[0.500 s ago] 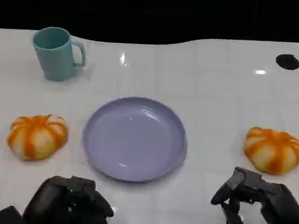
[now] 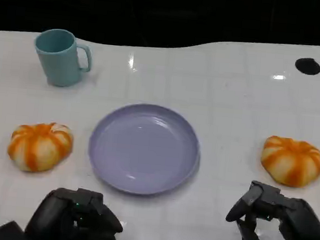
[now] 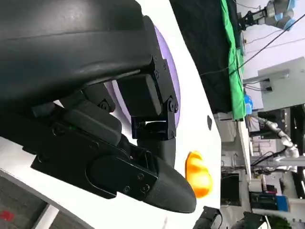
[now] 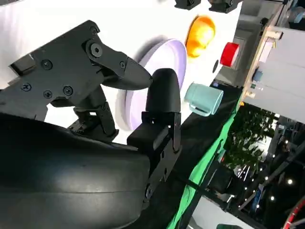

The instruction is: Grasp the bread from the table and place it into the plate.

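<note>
Both hands (image 2: 76, 221) (image 2: 277, 225) empty, breads (image 2: 39, 145) (image 2: 291, 160) flanking the plate (image 2: 144, 148)

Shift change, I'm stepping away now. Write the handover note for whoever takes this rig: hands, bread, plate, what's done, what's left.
Left hand: low at the near table edge, holding nothing, fingers curled in.
Right hand: near edge, holding nothing, fingers nearly closed, just short of the right bread.
Left bread: on the table beside the plate's left side, untouched.
Right bread: on the table to the plate's right, untouched.
Plate: centre of the table, nothing in it.
Teal mug: far left, upright, not part of the job.
Done: nothing yet.
Left: grasp bread, lift it, set it in the plate. The right hand looks best placed to go first.
</note>
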{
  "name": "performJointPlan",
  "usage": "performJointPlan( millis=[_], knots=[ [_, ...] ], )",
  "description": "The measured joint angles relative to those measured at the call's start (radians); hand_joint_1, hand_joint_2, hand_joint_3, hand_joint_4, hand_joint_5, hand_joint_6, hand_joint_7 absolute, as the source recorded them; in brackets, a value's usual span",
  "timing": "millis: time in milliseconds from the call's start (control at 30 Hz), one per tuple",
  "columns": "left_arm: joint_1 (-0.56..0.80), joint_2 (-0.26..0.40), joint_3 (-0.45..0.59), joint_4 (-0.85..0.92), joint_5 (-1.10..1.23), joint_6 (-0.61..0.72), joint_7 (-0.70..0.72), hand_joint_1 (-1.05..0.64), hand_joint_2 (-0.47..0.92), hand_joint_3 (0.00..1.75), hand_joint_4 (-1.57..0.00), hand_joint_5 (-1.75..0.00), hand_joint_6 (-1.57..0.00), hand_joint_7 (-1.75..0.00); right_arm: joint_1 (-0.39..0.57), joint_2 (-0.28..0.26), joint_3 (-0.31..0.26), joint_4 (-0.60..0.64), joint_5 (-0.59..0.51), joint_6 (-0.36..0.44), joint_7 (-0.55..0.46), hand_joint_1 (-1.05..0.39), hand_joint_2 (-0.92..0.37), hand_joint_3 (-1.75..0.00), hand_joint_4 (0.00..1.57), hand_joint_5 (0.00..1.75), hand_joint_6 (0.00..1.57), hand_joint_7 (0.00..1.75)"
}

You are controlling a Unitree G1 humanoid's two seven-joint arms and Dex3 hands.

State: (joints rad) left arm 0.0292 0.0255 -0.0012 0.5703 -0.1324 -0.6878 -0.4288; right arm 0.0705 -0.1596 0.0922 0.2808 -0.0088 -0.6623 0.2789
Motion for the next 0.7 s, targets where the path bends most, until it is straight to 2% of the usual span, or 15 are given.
performJointPlan(
  millis=[300,367,433,533,600,700],
  knots=[
    [0.000,0.001,0.000,0.000,0.002,0.000,0.000,-1.05,0.91,0.01,-1.19,-1.01,-1.29,-0.68,0.000,0.000,0.000,-0.009,0.000,0.009,0.001,-0.20,-0.56,-1.02,0.79,1.67,0.77,1.28],
    [0.000,0.001,0.001,0.001,0.002,0.000,0.000,-1.05,0.91,0.00,-1.19,-1.01,-1.29,-0.68,0.000,0.000,0.000,-0.011,0.000,0.010,0.001,-0.20,-0.60,-0.95,0.79,1.60,0.78,1.22],
    [0.000,0.001,0.001,0.002,0.002,0.000,0.000,-1.05,0.91,0.00,-1.19,-1.02,-1.29,-0.68,0.000,0.000,0.000,-0.014,0.003,0.013,0.001,-0.20,-0.68,-0.78,0.79,1.48,0.80,1.07],
    [0.000,0.001,0.001,0.002,0.001,0.000,0.000,-1.05,0.91,0.00,-1.19,-1.01,-1.29,-0.68,0.000,0.006,-0.005,-0.018,0.027,0.020,0.003,-0.19,-0.81,-0.49,0.72,1.23,0.78,0.70],
    [-0.001,0.001,0.001,0.002,0.001,0.000,0.000,-1.05,0.91,0.00,-1.19,-1.01,-1.29,-0.68,-0.003,0.010,-0.010,-0.017,0.031,0.013,0.000,-0.20,-0.84,-0.42,0.68,1.15,0.76,0.60],
    [-0.005,0.001,0.002,0.009,0.002,0.000,0.000,-1.05,0.91,0.00,-1.19,-1.02,-1.29,-0.68,-0.020,0.009,-0.017,-0.011,-0.008,-0.016,-0.025,-0.24,-0.90,-0.28,0.57,0.89,0.72,0.35]
  ],
)
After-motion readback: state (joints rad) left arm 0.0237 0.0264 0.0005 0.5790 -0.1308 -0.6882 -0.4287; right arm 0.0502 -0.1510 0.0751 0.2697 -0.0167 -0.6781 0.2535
